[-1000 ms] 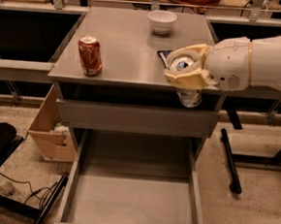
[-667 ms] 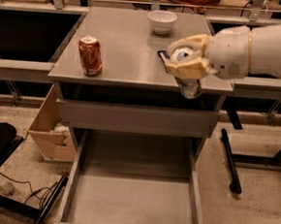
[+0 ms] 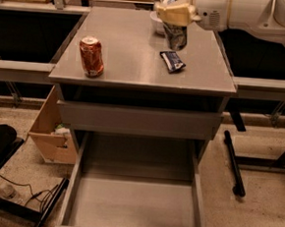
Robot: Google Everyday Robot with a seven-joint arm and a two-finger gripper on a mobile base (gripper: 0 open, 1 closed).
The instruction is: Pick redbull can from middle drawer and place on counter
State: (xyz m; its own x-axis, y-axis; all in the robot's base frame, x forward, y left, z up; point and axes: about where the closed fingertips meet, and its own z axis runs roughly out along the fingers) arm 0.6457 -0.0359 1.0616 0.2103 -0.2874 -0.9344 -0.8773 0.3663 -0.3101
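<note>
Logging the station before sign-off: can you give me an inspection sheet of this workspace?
Surface: counter, flat grey cabinet top.
Job's things: redbull can held over the counter's back part; middle drawer open, nothing seen in it.
Clutter: red soda can upright at left; blue snack packet; white bowl at the back.
Grippers: gripper above the counter's back, shut on the redbull can.
Cables: black cords on the floor, lower left.
Surroundings: cardboard box left of the cabinet.

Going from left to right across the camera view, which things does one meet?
cardboard box → red soda can → redbull can, held from the side by the gripper over the far part of the counter → black stand leg
</note>
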